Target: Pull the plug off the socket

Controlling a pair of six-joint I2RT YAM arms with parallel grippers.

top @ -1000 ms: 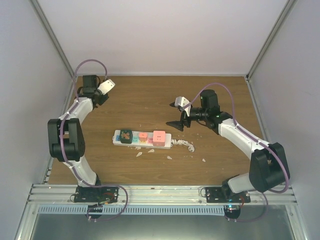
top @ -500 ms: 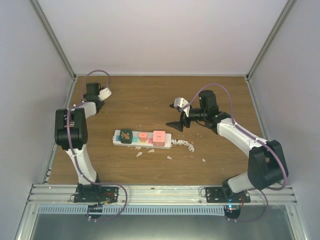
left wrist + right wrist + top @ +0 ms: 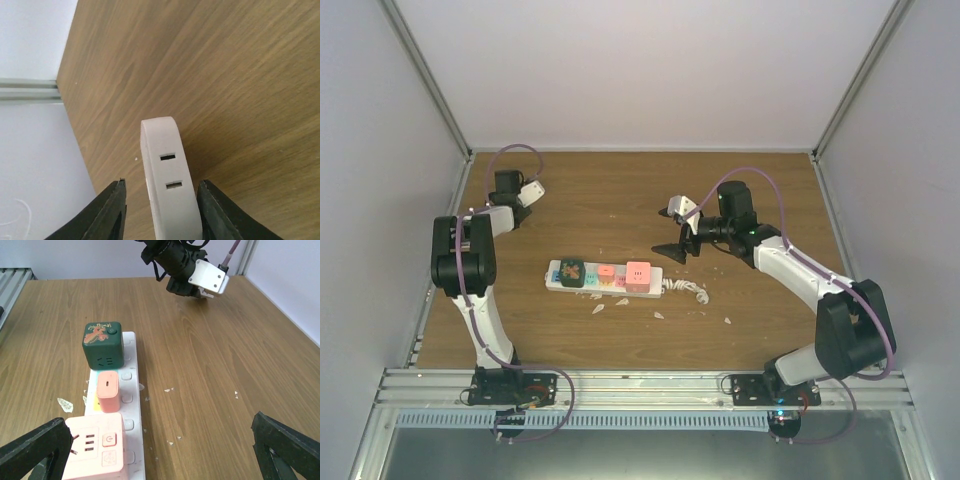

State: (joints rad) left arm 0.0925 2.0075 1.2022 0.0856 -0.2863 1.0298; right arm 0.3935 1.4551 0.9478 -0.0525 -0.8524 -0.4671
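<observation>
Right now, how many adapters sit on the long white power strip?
3: dark green cube at the cord-free end of the strip, small salmon plug midway, large pink cube by the cord. None hidden.

The left arm and right arm are showing white shells between black joint housings, each trailing a looping purple cable, with black tapered fingers on the left gripper and right gripper.

1. Top: high at the near side, looking down on the whole table.
2. Left wrist: close above the table's far-left edge.
3. Right wrist: low, facing left along the strip, shared with top.
</observation>
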